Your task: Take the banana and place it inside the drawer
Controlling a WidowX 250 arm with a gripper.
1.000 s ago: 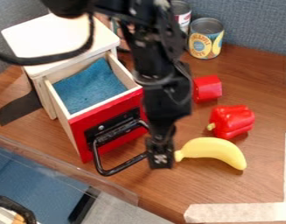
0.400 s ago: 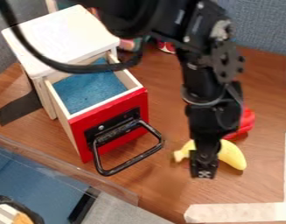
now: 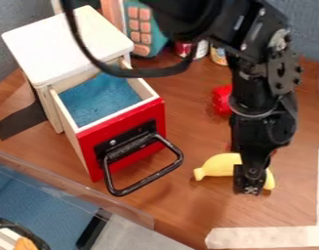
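Observation:
The yellow banana (image 3: 219,165) lies on the wooden table right of the drawer's handle, its right part partly behind the gripper. My gripper (image 3: 249,188) hangs pointing down over the right half of the banana, and whether it touches it I cannot tell. The drawer (image 3: 128,135), with a red front and black handle, is pulled out of the white-topped wooden cabinet, and blue cloth (image 3: 100,99) lines its inside.
Behind the arm is a red object (image 3: 221,100), with cans (image 3: 219,55) farther back. A teal and pink toy (image 3: 143,29) stands behind the cabinet (image 3: 67,41). A clear panel edge (image 3: 77,196) crosses the lower left.
The arm has moved right, from beside the drawer handle to over the banana's right half. The banana and drawer have stayed in place.

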